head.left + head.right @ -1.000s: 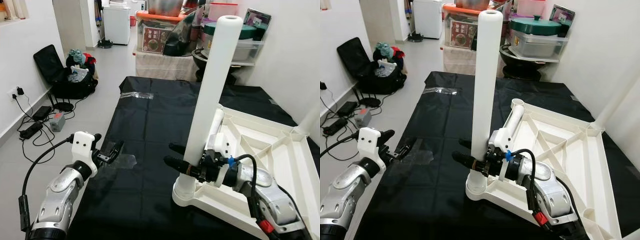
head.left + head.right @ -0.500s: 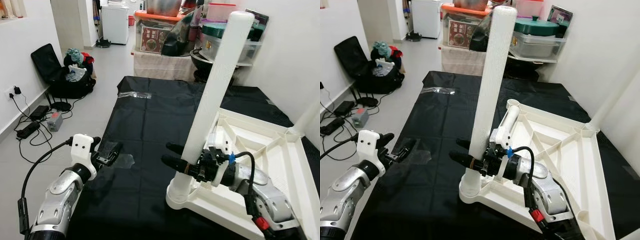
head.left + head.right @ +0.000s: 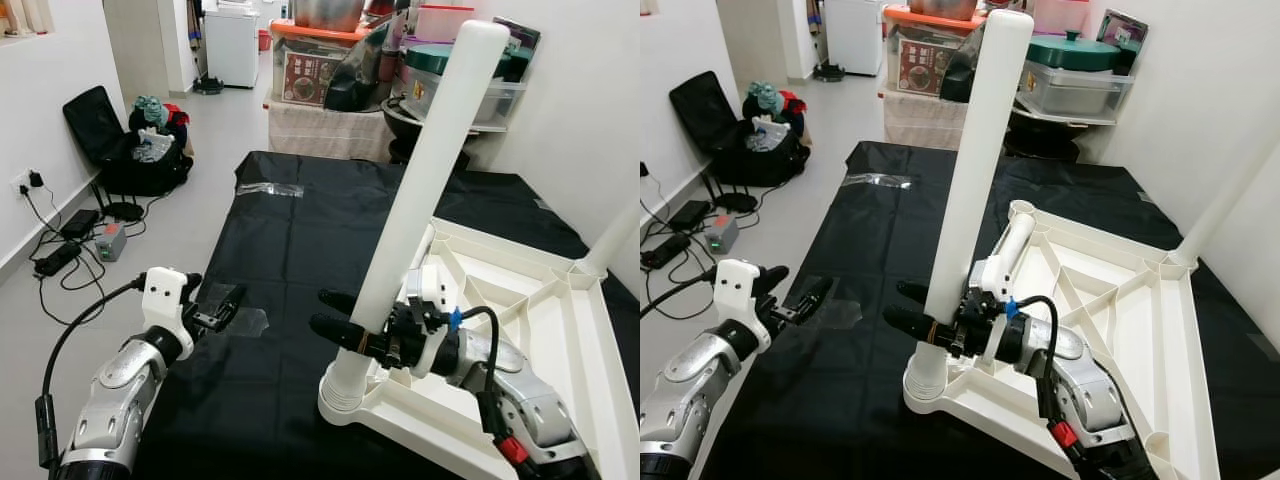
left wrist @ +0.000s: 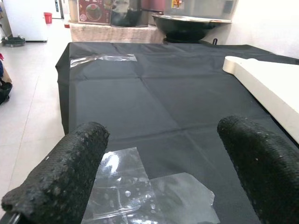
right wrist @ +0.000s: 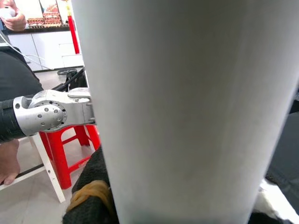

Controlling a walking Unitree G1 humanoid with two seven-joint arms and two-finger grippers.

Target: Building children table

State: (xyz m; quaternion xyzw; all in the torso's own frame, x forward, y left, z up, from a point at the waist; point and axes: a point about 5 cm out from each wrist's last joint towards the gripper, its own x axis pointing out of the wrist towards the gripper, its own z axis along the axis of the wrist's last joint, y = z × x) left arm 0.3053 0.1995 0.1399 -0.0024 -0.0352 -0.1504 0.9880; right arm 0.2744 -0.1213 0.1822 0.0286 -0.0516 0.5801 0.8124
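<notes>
An upturned white tabletop [image 3: 530, 330] lies on a black sheet [image 3: 300, 230]. A white table leg [image 3: 425, 180] rises from its near corner socket [image 3: 345, 395], leaning right at the top. My right gripper [image 3: 322, 311] is shut on the leg low down, one finger on each side; the leg [image 5: 187, 107] sits close in the right wrist view. A second white leg [image 3: 1230, 190] stands at the far right corner. My left gripper [image 3: 225, 300] hovers open over the sheet's left edge, its fingers [image 4: 60, 172] wide apart above a clear plastic scrap [image 4: 149, 186].
Storage boxes and pots [image 3: 450, 80] crowd the sheet's far end. A black bag [image 3: 140, 150] and cables [image 3: 70, 250] lie on the floor at left. A white wall runs close on the right. A red stool [image 5: 70, 144] and a person's foot [image 5: 9, 158] appear behind me.
The leg has tilted further, its top going right. The socket corner of the tabletop has slid left and nearer with my right gripper. The left arm has stayed put.
</notes>
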